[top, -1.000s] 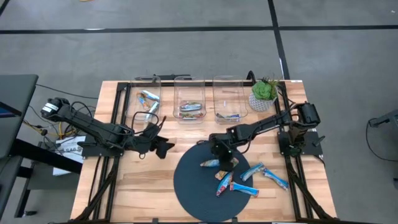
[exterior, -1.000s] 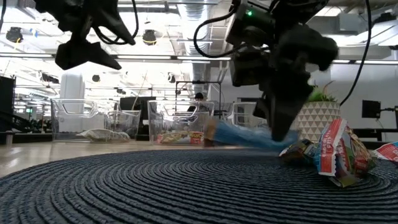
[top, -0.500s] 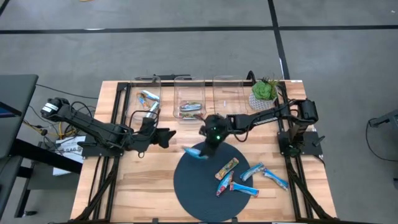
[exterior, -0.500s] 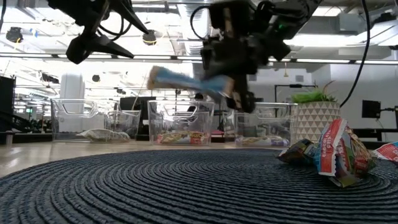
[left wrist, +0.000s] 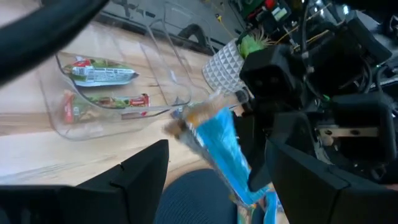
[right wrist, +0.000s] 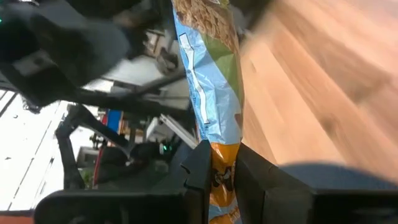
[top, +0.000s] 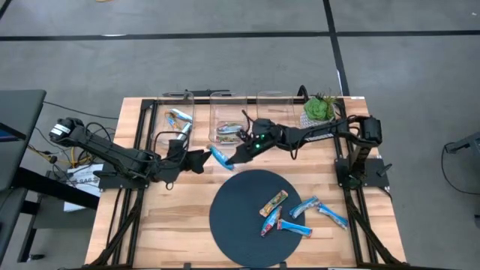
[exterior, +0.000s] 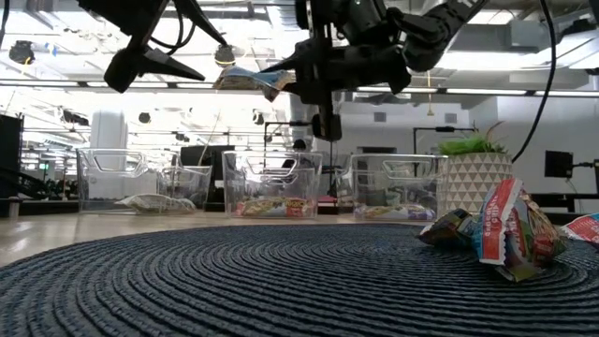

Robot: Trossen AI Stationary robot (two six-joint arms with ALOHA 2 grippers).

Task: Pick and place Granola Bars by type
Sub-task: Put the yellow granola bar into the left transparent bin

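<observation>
My right gripper (top: pixel 238 153) is in the air between the round dark mat (top: pixel 225 225) and the clear bins, shut on a blue granola bar (top: pixel 220 157), also seen in the low view (exterior: pixel 251 80). My left gripper (top: pixel 201 160) is open just left of the bar's free end. In the left wrist view the bar (left wrist: pixel 217 149) hangs ahead of the open fingers, apart from them. Several more bars (top: pixel 274 202) (top: pixel 304 206) lie flat on the mat's right part. Sorted bars lie in the bins (top: pixel 178 118) (top: pixel 231 132). My right gripper pinches the blue bar between its two fingers (right wrist: pixel 198 171) at the wrapper's orange end (right wrist: pixel 221 169). It comes from the table's right, along the bar. The bar is lifted clear and sticks out roughly level toward my left gripper, free end (top: pixel 212 150) leading.
Three clear bins (top: pixel 276 105) stand in a row along the far edge. A potted plant (top: pixel 318 111) is at their right. Both arm bases flank the table. Bare wood shows left of the mat (top: pixel 165 217).
My right gripper has lifted the blue bar off the mat. It has carried the bar up and toward the table's far left, to my left gripper. The bar has gone from low over the mat to held level in the air. My left gripper has moved slightly toward the bar.
</observation>
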